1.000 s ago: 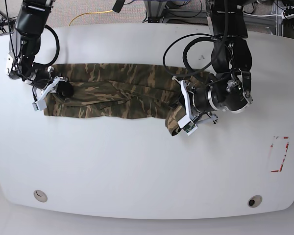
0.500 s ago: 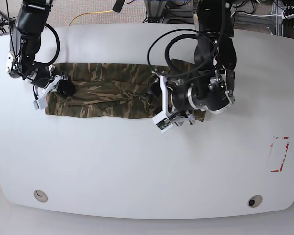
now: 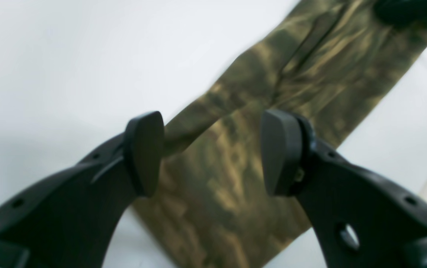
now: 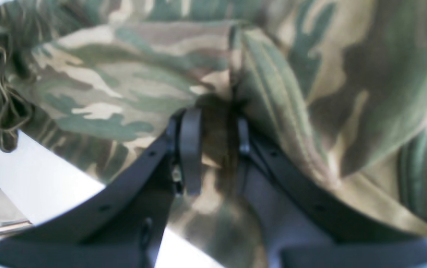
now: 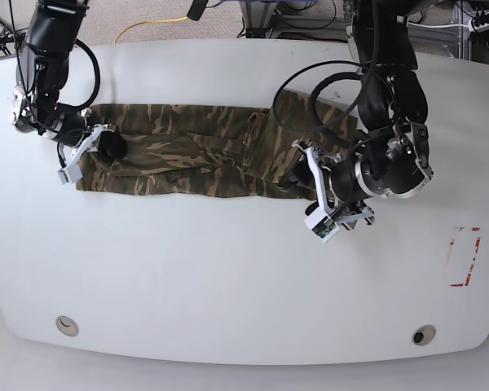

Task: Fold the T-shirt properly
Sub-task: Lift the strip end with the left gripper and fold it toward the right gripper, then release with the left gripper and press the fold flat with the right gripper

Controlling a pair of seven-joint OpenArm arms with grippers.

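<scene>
Camouflage T-shirt [image 5: 187, 151] shows no readable label; right gripper [image 4: 213, 149] pinches it; left gripper [image 3: 209, 152] gapes empty.

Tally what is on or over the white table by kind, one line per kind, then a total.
T-shirt: 1
End effectors: 2, the left end effector and the right end effector
Red-and-white marking on the table: 1
Round fittings near the table's front edge: 2
Total: 6

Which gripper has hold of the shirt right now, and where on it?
The right gripper is shut on a bunched fold at one end of the T-shirt. The left gripper is open, holding nothing.
</scene>
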